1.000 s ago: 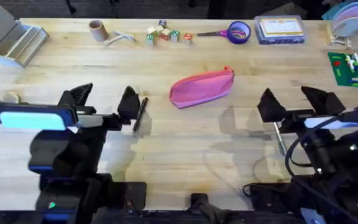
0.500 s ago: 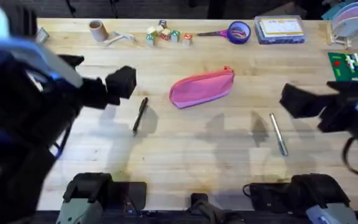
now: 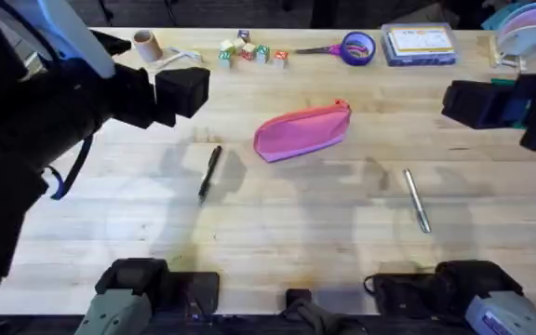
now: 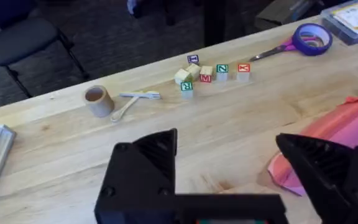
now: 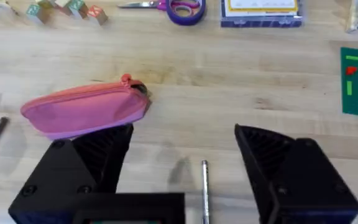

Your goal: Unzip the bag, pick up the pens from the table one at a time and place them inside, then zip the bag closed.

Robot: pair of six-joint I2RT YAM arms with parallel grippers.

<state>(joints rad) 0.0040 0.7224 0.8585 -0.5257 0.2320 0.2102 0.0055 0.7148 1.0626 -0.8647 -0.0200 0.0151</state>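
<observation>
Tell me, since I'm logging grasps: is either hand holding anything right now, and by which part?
Nothing is held. Both hands are open and empty: the left hand and the right hand. The black pen, silver pen and bag lie on the table.

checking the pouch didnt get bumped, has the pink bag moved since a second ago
No. In the overhead view the pink bag lies at the same spot and angle as before, just below the letter blocks and between the black pen and silver pen.
</observation>
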